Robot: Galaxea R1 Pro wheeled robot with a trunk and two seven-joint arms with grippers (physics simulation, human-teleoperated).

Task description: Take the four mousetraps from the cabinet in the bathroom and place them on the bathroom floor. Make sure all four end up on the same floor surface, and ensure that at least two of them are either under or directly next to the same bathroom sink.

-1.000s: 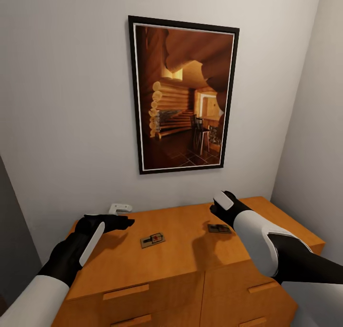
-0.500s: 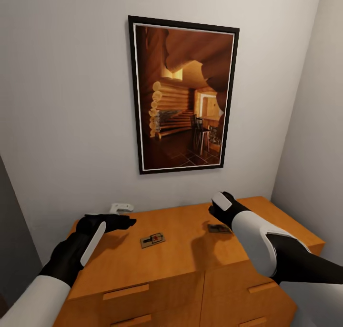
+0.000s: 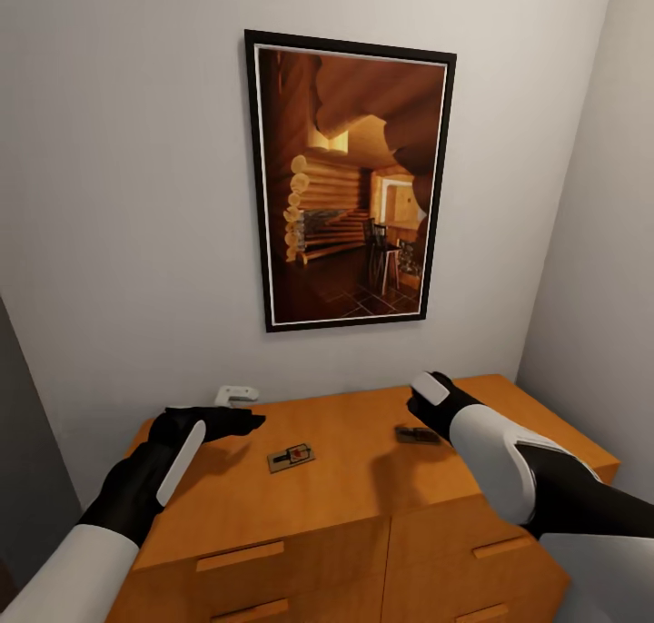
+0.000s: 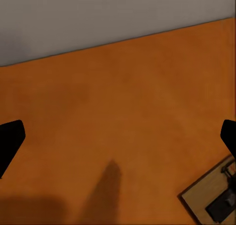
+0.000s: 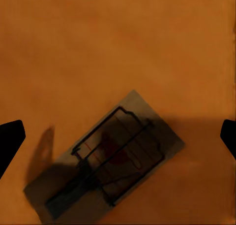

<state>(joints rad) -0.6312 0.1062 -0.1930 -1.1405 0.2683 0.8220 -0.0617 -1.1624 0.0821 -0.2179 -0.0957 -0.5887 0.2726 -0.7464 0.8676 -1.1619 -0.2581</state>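
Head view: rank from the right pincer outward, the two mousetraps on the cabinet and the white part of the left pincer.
1. Right mousetrap, just beside the right pincer on the cabinet.
2. Middle mousetrap, mid-top, toward the left pincer.
3. White part of the left pincer, far left.

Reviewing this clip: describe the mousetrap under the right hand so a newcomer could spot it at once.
Start at the framed cabin picture on the wall, then drop to the orange-brown cabinet below. The mousetrap lies flat on its top, toward the right, partly behind the right hand. Unlike the other trap lying in the open mid-top, this one sits in that hand's shadow.
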